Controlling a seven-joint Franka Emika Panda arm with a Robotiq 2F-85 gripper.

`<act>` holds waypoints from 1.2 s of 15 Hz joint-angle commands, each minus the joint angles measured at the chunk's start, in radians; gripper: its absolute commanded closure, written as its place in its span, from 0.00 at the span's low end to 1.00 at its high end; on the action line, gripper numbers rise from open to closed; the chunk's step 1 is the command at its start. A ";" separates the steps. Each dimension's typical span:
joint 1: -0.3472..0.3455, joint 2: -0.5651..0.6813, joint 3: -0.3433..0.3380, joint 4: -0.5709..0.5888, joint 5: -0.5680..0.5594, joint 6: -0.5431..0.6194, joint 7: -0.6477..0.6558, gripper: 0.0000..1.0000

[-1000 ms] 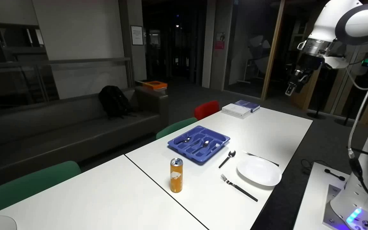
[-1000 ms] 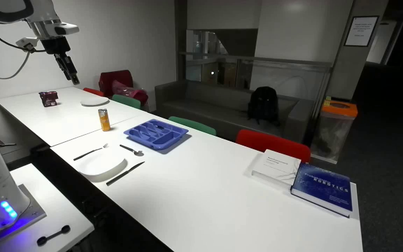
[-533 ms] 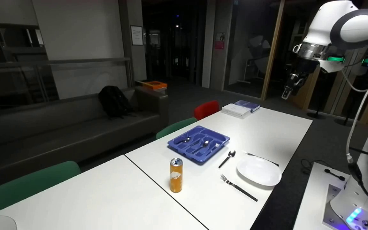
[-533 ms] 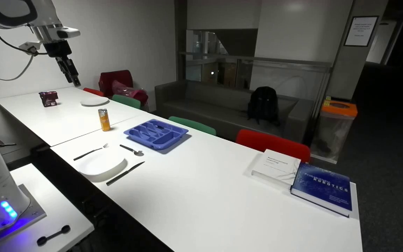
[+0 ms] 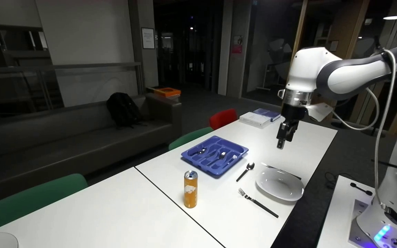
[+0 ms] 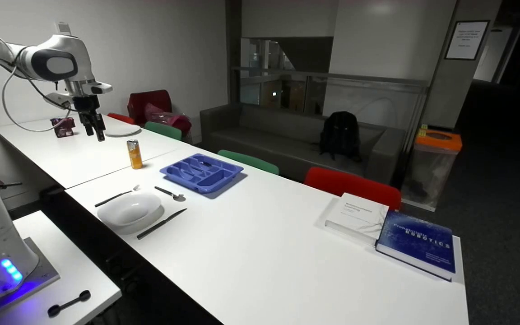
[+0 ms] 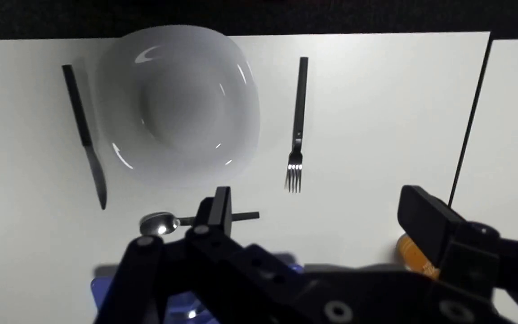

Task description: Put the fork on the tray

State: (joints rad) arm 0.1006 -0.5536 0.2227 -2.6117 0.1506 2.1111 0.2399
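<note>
The fork (image 5: 262, 206) lies on the white table beside the white plate (image 5: 278, 184), tines toward the can side. It also shows in an exterior view (image 6: 114, 197) and whole in the wrist view (image 7: 301, 99). The blue divided tray (image 5: 198, 164) stands farther across the table with several utensils in it. In the wrist view only parts of the tray (image 7: 100, 288) show behind the gripper. My gripper (image 7: 315, 193) is open and empty, well above the table. In the wrist view the fork's tines point into the gap between the fingers, nearer the left one. The gripper touches nothing.
A spoon (image 5: 242, 174) lies between plate and tray. A knife (image 7: 78, 110) lies on the plate's far side from the fork. An orange can (image 5: 190, 193) stands upright near the table seam. Two books (image 6: 359, 214) lie at one table end.
The arm has swung out over the table and come down, with the gripper now pointing more steeply downward. The fork, tray, plate and other utensils have not moved.
</note>
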 commanded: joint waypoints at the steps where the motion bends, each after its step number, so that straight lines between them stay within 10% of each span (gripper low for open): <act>1: 0.023 0.031 -0.012 0.007 -0.004 0.007 0.006 0.00; 6: 0.025 0.053 -0.018 0.024 -0.001 0.009 0.003 0.00; 18: 0.037 0.623 0.009 0.074 -0.132 0.347 0.137 0.00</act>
State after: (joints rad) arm 0.1167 -0.0437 0.2495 -2.5744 0.0506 2.3857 0.3320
